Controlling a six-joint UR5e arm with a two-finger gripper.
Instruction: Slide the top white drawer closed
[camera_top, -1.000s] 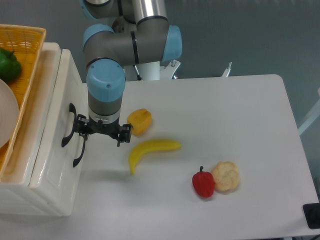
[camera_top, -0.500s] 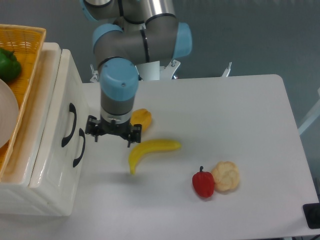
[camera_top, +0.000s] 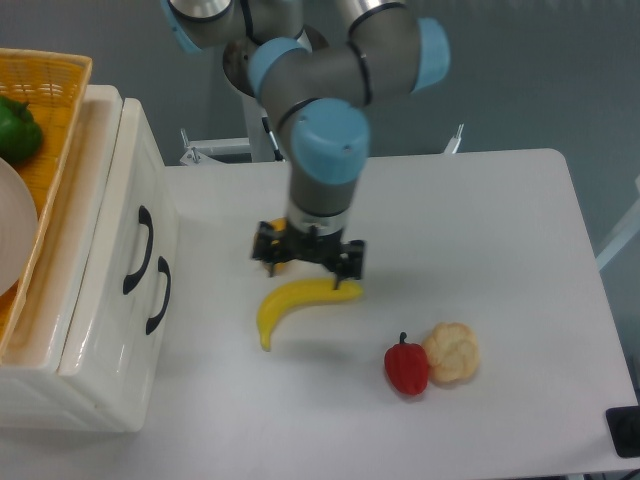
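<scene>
The top white drawer (camera_top: 140, 215) is a glossy cream-white plastic box at the left edge of the scene. Its front lies flush with the lower drawer (camera_top: 120, 330), and each carries one curved black handle: the upper handle (camera_top: 137, 250) and the lower handle (camera_top: 158, 295). The cabinet's smooth rounded top rim reflects the light.

An orange wicker basket (camera_top: 50, 90) of woven texture rests on top of the cabinet, holding a green pepper (camera_top: 18, 130) and the pale curve of a white plate (camera_top: 15, 235).

The gripper (camera_top: 308, 262) hangs well to the right of the drawers, high over the middle of the counter (camera_top: 480, 250), near the yellow banana (camera_top: 300, 302) in the view. Its black fingers (camera_top: 264, 250) are spread apart and released, holding nothing. The arm is grey metal tube with light blue plastic joint caps. A small orange fruit (camera_top: 279, 266) is mostly hidden behind the gripper.

The banana is a smooth crescent lying flat. To the near right sit a shiny red pepper (camera_top: 406, 366) with a dark stem and a pale, bumpy round biscuit-like thing (camera_top: 452, 352), the two touching.

The counter is matt white with rounded corners. Behind it is a plain grey-blue wall, and a white frame shows at the far side.
</scene>
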